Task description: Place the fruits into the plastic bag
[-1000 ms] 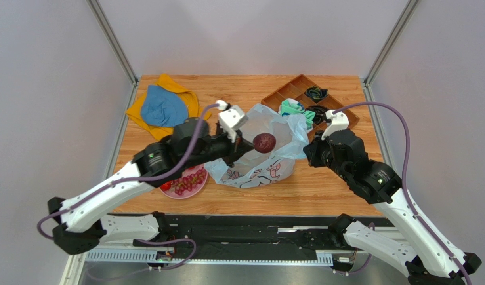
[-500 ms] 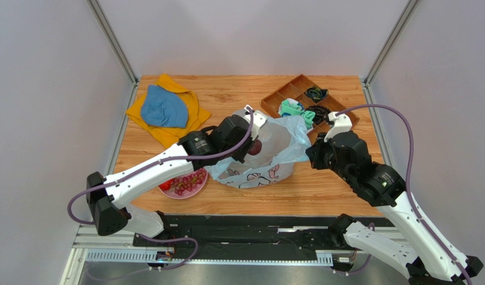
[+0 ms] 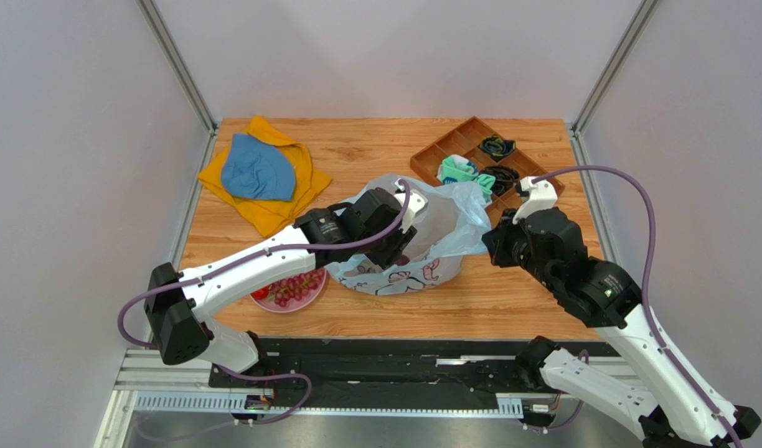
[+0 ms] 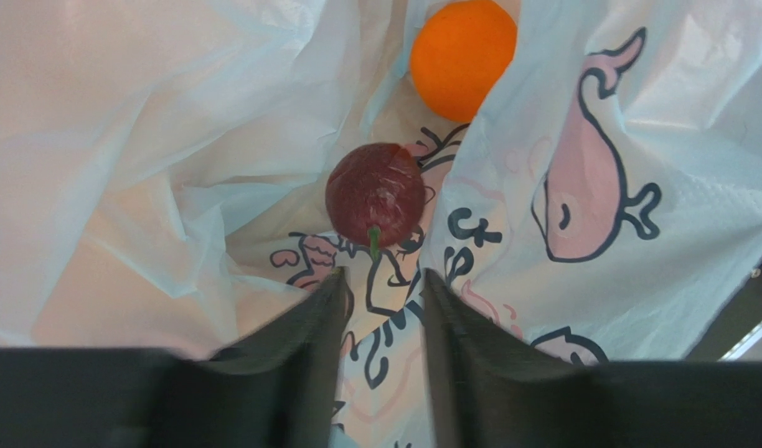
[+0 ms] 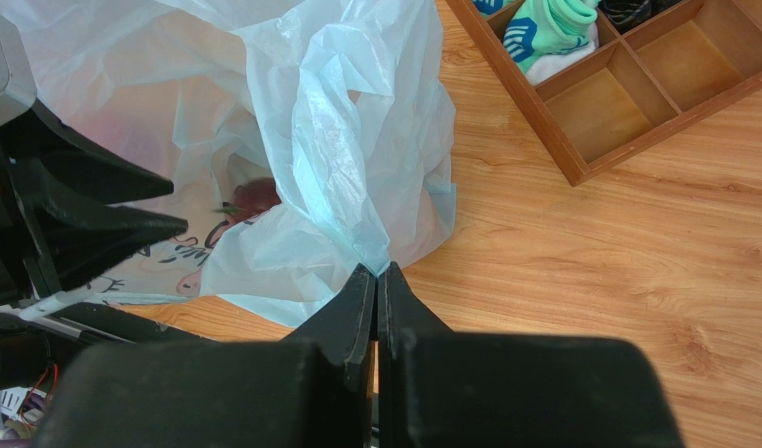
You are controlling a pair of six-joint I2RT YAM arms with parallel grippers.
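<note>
Left gripper [image 4: 383,280] parted, empty, inside plastic bag [image 4: 123,140]; plum [image 4: 375,194] just beyond, apart; right gripper [image 5: 376,271] pinching bag edge.

One plastic bag [image 3: 447,217], one orange [image 4: 462,56], one plum [image 4: 375,194], one grape bunch [image 3: 297,285] (grapes uncountable), one pink plate [image 3: 303,304]

The plastic bag [image 3: 422,243] lay at the middle of the bench [image 3: 506,299], the plum [image 4: 374,193] and, beyond it, the orange [image 4: 462,56] inside. The left gripper [image 4: 383,299] was in its mouth, the right gripper [image 5: 376,275] at its right edge. The plate [image 3: 312,300] bearing the grapes [image 3: 296,285] sat to its left, the cloths [image 3: 258,171] behind-left, the tray [image 3: 450,149] behind-right.
</note>
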